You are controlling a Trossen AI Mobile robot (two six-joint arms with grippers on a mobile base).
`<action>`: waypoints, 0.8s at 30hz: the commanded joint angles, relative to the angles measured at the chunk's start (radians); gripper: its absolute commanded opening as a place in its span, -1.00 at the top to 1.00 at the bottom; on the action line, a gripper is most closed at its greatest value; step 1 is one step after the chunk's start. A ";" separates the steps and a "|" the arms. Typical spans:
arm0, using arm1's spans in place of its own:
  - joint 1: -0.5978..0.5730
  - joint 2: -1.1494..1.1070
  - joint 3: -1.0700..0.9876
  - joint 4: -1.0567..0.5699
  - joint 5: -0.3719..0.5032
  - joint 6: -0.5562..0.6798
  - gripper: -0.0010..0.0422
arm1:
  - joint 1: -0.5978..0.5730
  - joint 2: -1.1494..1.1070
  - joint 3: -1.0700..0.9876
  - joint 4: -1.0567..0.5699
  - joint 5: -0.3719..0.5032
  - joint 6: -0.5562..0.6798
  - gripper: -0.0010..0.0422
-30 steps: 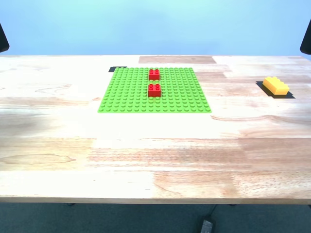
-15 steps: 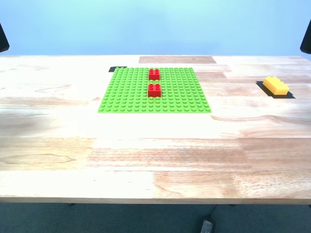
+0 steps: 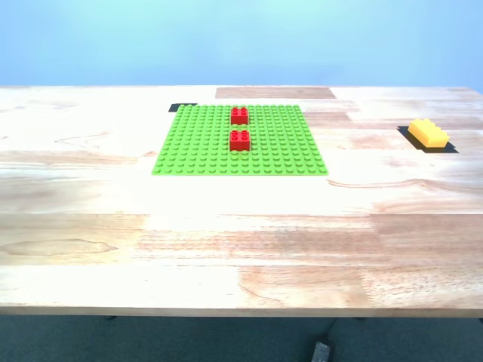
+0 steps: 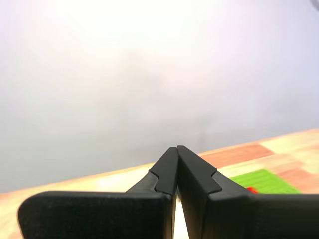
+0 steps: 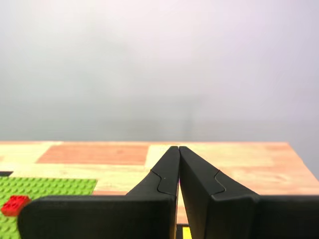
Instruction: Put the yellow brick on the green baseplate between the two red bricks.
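Note:
The green baseplate [image 3: 196, 143] lies flat at the table's far middle. The two red bricks stand on it in a line, one at the far edge [image 3: 239, 115] and one nearer [image 3: 240, 139], with a narrow gap between them. The yellow brick [image 3: 428, 133] lies on the table at the exterior view's right, well off the plate. Neither arm shows in the exterior view. My first gripper [image 4: 177, 149] is shut and empty, high above the table; the plate [image 4: 261, 181] shows beyond it. My second gripper [image 5: 178, 149] is shut and empty; the plate [image 5: 45, 186] and a red brick [image 5: 14, 204] show beside it.
A black mark [image 3: 183, 107] lies at the plate's far corner, and another lies under the yellow brick. A darker wood patch [image 3: 275, 93] sits behind the plate. The table's front edge [image 3: 241, 311] runs across the near side.
The dark arm parts at both upper corners of the exterior view have moved out of view. The bricks and the plate have not moved.

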 commanded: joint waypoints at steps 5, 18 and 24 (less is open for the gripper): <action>0.000 0.280 0.345 -0.398 0.223 0.213 0.96 | 0.000 0.222 0.314 -0.291 0.000 -0.020 0.96; 0.000 0.514 0.483 -0.703 0.192 0.413 0.96 | -0.058 0.616 0.632 -0.673 -0.009 -0.116 0.93; 0.000 0.526 0.478 -0.702 0.187 0.412 0.96 | -0.080 0.783 0.758 -0.837 -0.054 -0.153 0.57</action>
